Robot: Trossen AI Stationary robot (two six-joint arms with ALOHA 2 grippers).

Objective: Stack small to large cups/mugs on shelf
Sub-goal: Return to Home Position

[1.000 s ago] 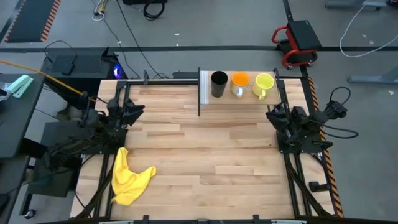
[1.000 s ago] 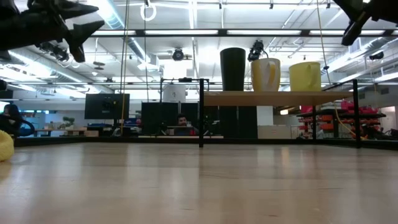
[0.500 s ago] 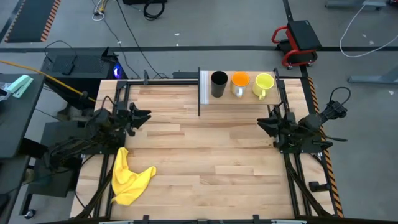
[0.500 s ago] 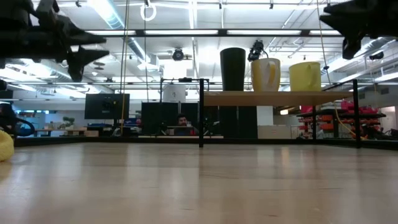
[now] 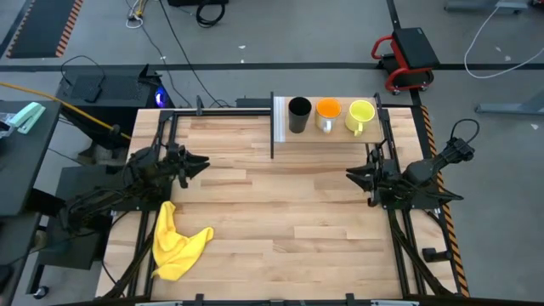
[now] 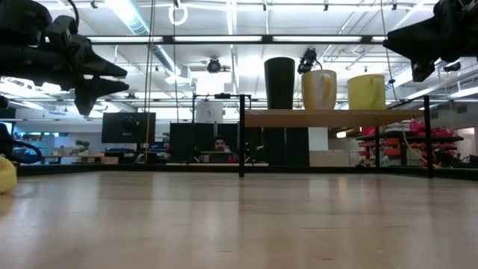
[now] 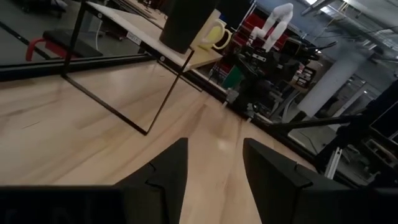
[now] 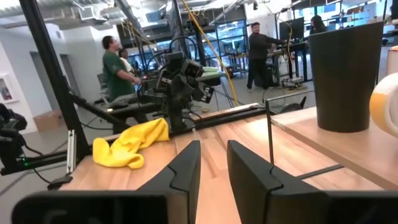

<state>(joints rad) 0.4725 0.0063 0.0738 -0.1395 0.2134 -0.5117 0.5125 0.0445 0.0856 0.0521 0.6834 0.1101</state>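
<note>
The shelf (image 5: 333, 136) stood at the far edge of the table (image 5: 272, 212), toward its right corner. On the shelf, in a row:
- black tumbler (image 5: 299, 115), at the white-panel end
- orange mug (image 5: 327, 116), in the middle
- yellow-green mug (image 5: 360, 116), at the right end

The left gripper (image 5: 200, 161) hung over the table's left edge with its fingers spread and nothing between them. The right gripper (image 5: 350, 177) hung over the right edge, likewise parted and empty.

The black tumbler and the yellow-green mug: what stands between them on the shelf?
The orange mug stands between them, seen plainly in the high view.
</note>
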